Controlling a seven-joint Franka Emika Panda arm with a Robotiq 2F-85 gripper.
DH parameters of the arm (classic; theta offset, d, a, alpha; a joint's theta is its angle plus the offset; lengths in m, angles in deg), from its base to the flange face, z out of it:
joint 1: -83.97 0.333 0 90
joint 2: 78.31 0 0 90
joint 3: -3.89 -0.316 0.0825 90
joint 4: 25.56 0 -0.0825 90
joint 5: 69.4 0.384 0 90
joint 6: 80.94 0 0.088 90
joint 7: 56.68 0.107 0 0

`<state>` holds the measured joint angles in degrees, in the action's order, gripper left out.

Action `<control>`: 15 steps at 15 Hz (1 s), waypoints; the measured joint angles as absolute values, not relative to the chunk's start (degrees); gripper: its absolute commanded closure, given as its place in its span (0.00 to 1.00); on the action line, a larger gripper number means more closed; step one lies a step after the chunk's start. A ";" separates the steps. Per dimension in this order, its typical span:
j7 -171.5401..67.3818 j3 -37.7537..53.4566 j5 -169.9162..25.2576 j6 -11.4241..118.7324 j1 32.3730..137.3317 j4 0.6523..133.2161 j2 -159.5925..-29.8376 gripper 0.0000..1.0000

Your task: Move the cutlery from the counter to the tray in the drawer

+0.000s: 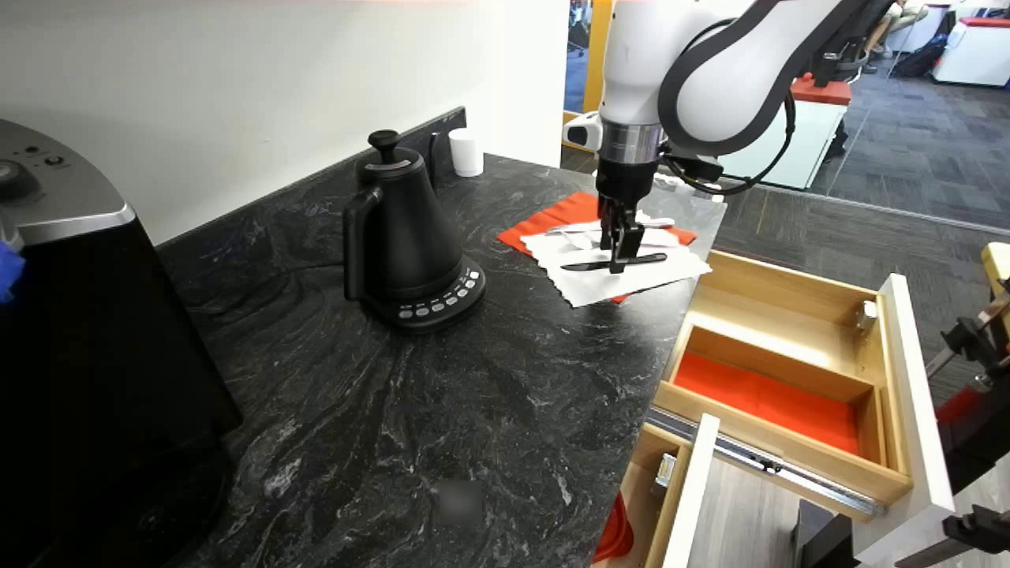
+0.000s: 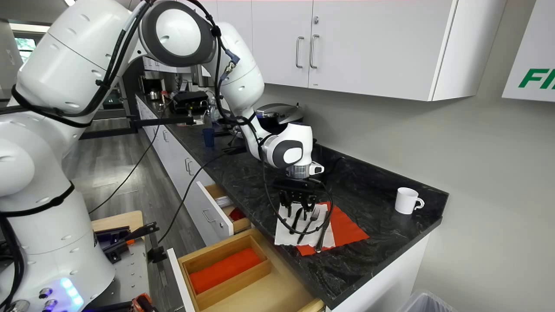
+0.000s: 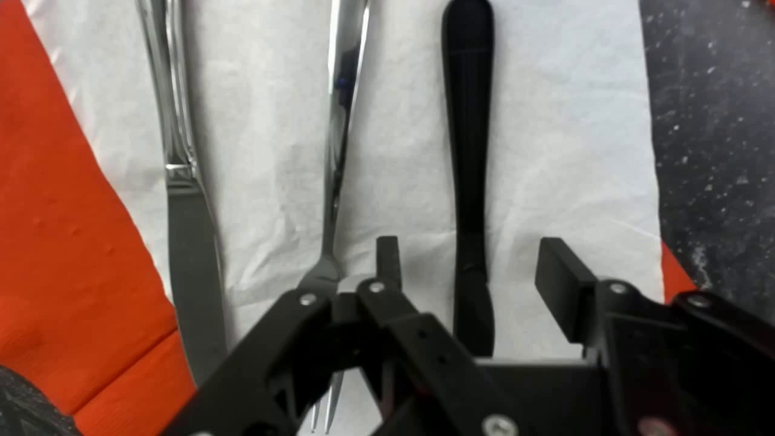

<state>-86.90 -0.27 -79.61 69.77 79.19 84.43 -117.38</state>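
A black-handled knife (image 3: 471, 151), a silver fork (image 3: 337, 151) and a silver knife (image 3: 194, 260) lie roughly side by side; this cutlery rests on a white napkin over the counter (image 1: 473, 410). My gripper (image 3: 472, 269) stands open over the black knife, one finger on each side and napkin visible in the gaps. Its left linkage covers part of the fork's head. In an exterior view the gripper (image 2: 297, 213) points straight down at the napkin. The tray (image 1: 769, 402), with its red floor bare, sits inside the pulled-out drawer (image 1: 797, 312).
A red napkin (image 2: 347, 229) lies under the white one (image 1: 592, 292). A black kettle (image 1: 410, 229) and a white mug (image 2: 406, 200) stand on the counter. Another partly open drawer (image 2: 217, 208) is beside the tray's drawer. A cable loops around the gripper.
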 measured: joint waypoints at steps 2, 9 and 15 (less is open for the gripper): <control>-86.90 -0.27 -79.61 69.77 79.18 84.66 -117.38 0.82; -86.90 -0.28 -79.61 69.77 79.15 84.99 -117.36 0.94; -86.73 -0.35 -79.66 70.86 79.38 85.53 -115.24 0.94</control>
<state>-86.73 -0.35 -79.66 70.86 79.38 85.53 -115.24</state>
